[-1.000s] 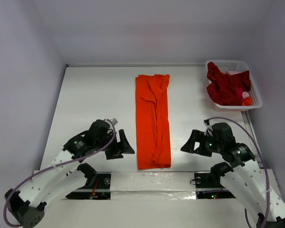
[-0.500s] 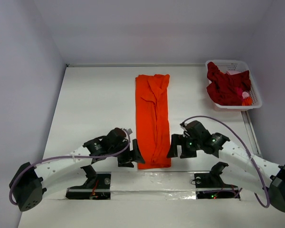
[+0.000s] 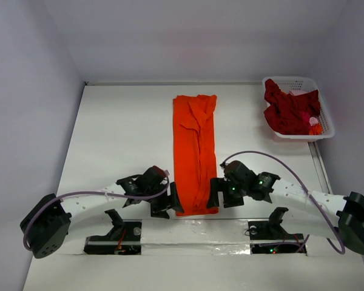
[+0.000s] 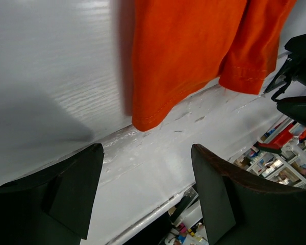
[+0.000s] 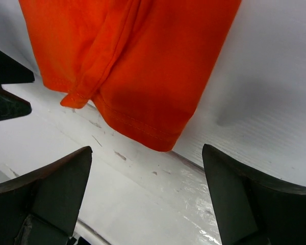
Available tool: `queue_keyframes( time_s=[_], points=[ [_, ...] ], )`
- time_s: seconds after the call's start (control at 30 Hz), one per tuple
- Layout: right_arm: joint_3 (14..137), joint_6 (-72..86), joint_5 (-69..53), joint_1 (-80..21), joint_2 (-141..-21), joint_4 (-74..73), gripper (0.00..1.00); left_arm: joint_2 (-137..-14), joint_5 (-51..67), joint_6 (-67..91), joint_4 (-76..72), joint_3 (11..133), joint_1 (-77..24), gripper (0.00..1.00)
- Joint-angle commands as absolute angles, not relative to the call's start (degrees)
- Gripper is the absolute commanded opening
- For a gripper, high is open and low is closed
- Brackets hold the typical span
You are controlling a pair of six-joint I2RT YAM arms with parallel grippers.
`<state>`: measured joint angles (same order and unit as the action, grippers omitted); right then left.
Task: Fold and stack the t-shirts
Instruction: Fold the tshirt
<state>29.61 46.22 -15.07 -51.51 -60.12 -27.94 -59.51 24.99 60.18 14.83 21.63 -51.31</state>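
A bright orange t-shirt (image 3: 195, 151) lies folded into a long narrow strip down the middle of the table, its hem at the near edge. My left gripper (image 3: 171, 199) sits open just left of the hem's near-left corner (image 4: 145, 122), nothing between its fingers. My right gripper (image 3: 217, 194) is open at the hem's near-right corner (image 5: 160, 143), also holding nothing. Dark crimson t-shirts (image 3: 288, 109) lie bunched in the white basket (image 3: 327, 124) at the far right.
The table's near edge (image 4: 158, 168) with a taped strip runs just under both grippers. Both arm bases (image 3: 124, 233) stand below it. The white side walls close in the table at left, back and right.
Both arms have swung inward from the table's sides to the near corners of the orange t-shirt. Both grippers remain open. The shirt has not moved.
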Motion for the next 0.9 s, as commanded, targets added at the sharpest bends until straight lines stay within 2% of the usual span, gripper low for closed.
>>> queue_keyframes(
  time_s=[0.0,0.23,0.53,0.87],
  points=[
    [31.9,48.8,-12.0,-51.9,-59.9,-24.6,0.94,-60.9,24.4,58.7,12.6,24.4,-51.4,0.66],
    [27.2,52.2,-13.2,-51.9,-59.1,-20.7,0.91,-61.6,25.8,61.8,7.2,21.2,-51.4,0.65],
    [29.4,50.8,-11.3,-51.9,-64.2,-22.5,0.86,-65.0,21.5,60.6,12.4,25.8,-51.4,0.64],
    [27.5,52.4,-12.3,-51.9,-65.2,-19.9,0.84,-66.4,22.8,62.6,7.2,21.4,-51.4,0.61]
  ],
)
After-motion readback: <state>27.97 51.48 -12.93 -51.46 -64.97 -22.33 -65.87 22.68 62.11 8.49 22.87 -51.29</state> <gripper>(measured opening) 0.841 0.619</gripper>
